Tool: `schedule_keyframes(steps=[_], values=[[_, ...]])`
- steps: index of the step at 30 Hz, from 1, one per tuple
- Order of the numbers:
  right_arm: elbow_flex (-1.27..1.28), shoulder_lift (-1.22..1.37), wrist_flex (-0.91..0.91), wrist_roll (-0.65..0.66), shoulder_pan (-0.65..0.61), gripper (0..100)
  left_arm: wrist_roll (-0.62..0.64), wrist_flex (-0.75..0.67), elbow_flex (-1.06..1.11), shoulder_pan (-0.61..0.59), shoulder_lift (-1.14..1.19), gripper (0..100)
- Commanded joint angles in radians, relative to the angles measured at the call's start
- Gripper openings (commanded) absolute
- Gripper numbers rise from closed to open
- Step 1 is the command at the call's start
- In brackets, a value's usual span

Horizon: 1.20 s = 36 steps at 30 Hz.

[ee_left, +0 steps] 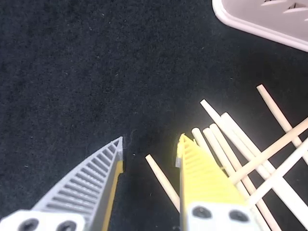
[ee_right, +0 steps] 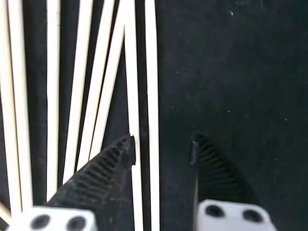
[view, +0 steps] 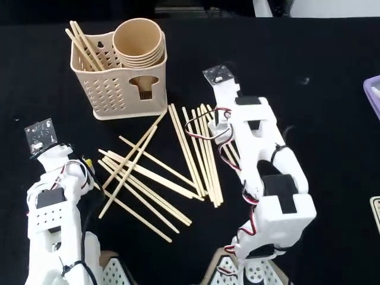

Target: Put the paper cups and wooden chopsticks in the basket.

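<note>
Fingers (ee_right: 106, 173) of the right gripper (ee_right: 162, 138) spread wide, straddling the outermost loose chopstick (ee_right: 152, 86) of the side-by-side row (view: 199, 148); left gripper (ee_left: 151, 139) likewise agape and empty, a stick end (ee_left: 162, 182) between its jaws by the crossed heap (view: 139, 178). Paper cups (view: 138, 38) sit nested in the basket (view: 113, 95) with a few sticks (view: 83, 47), so the step in hand reads as gathering loose chopsticks, next a low close on one alone. Neighbour sticks just beside it risk being pinched too; purple container (view: 373, 95), well apart from the sticks, is no hindrance.
</note>
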Motion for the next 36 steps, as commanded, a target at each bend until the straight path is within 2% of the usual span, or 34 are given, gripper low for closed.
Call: schedule_keyframes(steps=[1,5,15,26,27,30,32,36], values=[[-0.047,-0.005,0.005,0.020,0.008,18.7,-0.002,-0.012,-0.010,0.002,-0.017,19],[-0.027,-0.005,0.006,0.066,-0.026,18.5,-0.002,-0.012,-0.008,0.002,-0.017,19],[-0.021,0.001,0.003,0.066,-0.026,18.5,-0.002,-0.012,-0.008,0.002,-0.017,19],[-0.140,0.147,0.051,0.106,-0.018,17.8,-0.002,-0.011,-0.008,0.002,-0.017,19],[-0.140,0.147,0.052,0.104,-0.018,15.5,-0.002,-0.011,-0.008,0.002,-0.017,19],[-0.147,0.143,0.046,0.101,-0.014,0.2,-0.002,-0.012,-0.008,0.002,-0.017,19],[-0.145,0.140,0.046,0.098,-0.003,2.8,-0.002,-0.012,-0.008,-0.001,-0.017,19],[-0.148,0.133,0.046,0.098,0.017,1.0,-0.002,-0.014,-0.008,-0.001,-0.017,19]])
